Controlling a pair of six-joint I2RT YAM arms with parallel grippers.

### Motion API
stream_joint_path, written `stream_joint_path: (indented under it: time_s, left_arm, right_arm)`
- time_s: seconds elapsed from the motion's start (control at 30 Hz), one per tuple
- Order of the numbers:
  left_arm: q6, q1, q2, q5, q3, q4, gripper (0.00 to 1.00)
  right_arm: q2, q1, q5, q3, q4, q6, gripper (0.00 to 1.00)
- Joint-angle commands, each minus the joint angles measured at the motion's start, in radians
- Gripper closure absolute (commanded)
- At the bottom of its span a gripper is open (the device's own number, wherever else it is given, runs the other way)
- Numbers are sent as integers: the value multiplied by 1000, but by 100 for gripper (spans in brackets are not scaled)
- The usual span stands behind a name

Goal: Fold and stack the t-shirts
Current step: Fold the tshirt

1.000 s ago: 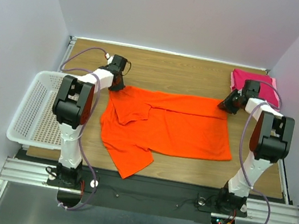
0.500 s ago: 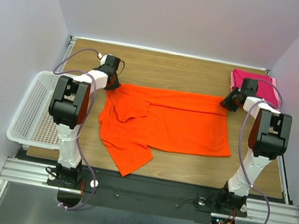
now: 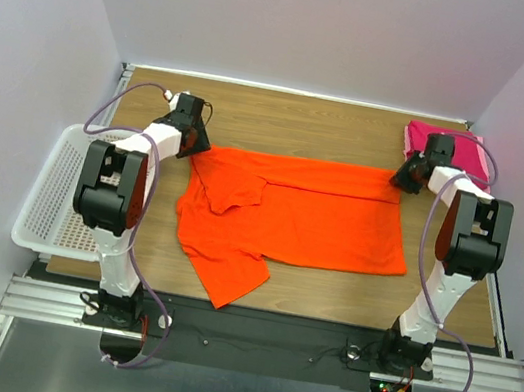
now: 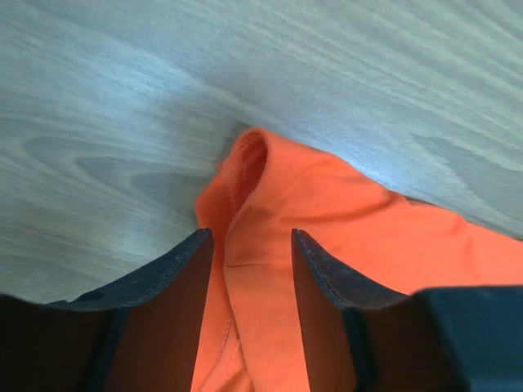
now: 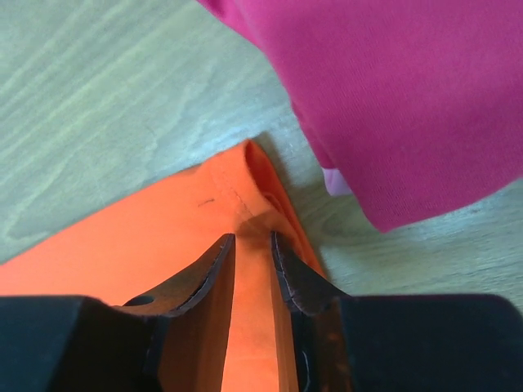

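The orange t-shirt lies spread across the middle of the table, with its left part rumpled and one sleeve pointing to the near edge. My left gripper is at its far left corner. In the left wrist view the jaws stand apart, with the orange cloth lying loose between them. My right gripper is at the far right corner. Its jaws are close together on a ridge of orange cloth. The magenta t-shirt lies folded at the far right corner of the table and also shows in the right wrist view.
A white lattice basket stands on the table's left end beside the left arm. Grey walls close in the table at the back and sides. Bare wood shows behind the orange shirt.
The right gripper has moved a little toward the back, and the shirt's far edge has moved with it. The left gripper has shifted slightly left, still at the shirt's corner.
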Motion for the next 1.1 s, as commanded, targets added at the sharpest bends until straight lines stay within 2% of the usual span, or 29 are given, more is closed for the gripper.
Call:
stream_joint_path:
  time_s: [0.0, 0.17, 0.23, 0.47, 0.7, 0.87, 1.07]
  left_arm:
    - [38, 12, -53, 3, 61, 7, 44]
    - [55, 4, -16, 17, 118, 13, 49]
    - [61, -2, 16, 29, 144, 8, 59]
    - [69, -24, 70, 38, 176, -7, 73]
    - [62, -27, 126, -24, 196, -16, 75]
    - [38, -5, 166, -107, 210, -59, 77]
    - [36, 13, 186, -100, 198, -67, 77]
  right_arm:
    - [-62, 1, -48, 83, -6, -39, 70]
    - [-27, 4, -66, 141, -6, -32, 70]
    - [7, 5, -76, 163, -4, -27, 72]
    - [50, 8, -97, 176, -6, -15, 76]
    - [95, 10, -79, 187, -6, 4, 78]
    - [125, 8, 9, 177, -6, 27, 80]
    - [152, -8, 102, 149, -7, 47, 81]
